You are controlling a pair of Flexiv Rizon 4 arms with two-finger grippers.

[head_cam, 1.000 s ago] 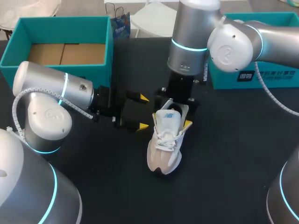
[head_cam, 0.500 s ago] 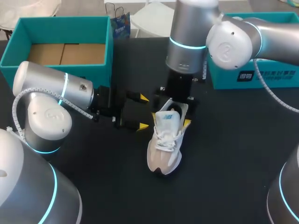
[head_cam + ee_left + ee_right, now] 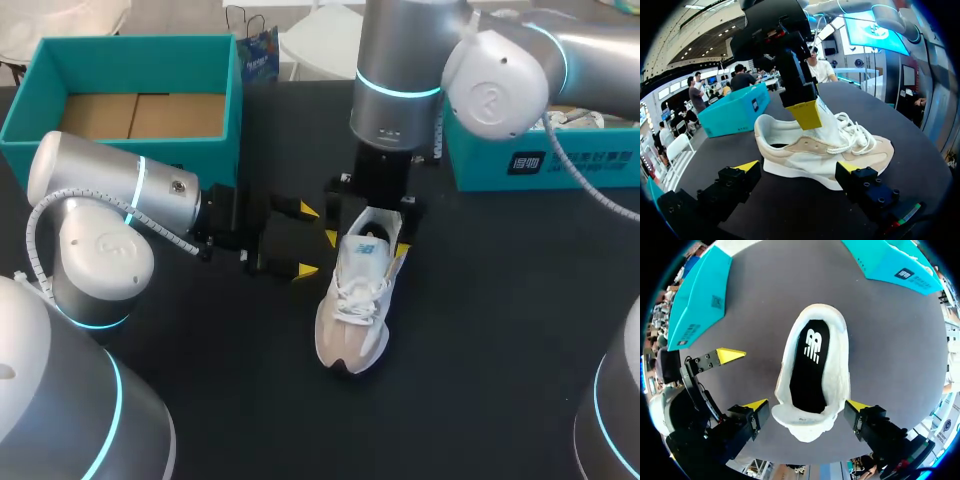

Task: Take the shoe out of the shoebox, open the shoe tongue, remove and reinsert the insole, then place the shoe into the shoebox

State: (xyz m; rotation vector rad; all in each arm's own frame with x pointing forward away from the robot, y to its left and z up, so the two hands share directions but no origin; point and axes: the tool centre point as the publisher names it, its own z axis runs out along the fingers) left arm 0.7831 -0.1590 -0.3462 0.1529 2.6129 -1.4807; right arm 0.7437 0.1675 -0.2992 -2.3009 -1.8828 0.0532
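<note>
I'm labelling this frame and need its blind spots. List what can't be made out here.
Head view: the heel of the shoe, hidden under the right gripper.
Head view: the teal box at right, cut off by the edge and crossed by the right arm.
Left wrist view: the insole, behind the shoe's near side.
Right wrist view: toe and laces, beneath the raised tongue.

1. Table [image 3: 480, 340]: the only furniture within the working area. In the head view its flat top is dark, matte and near black.
2. Far edge of the table: runs straight across the head view.
3. Surface finish: plain and uniform, the same in both wrist views.
4. Light: even across the top, with a pale sheen toward the far side in the left wrist view.
</note>
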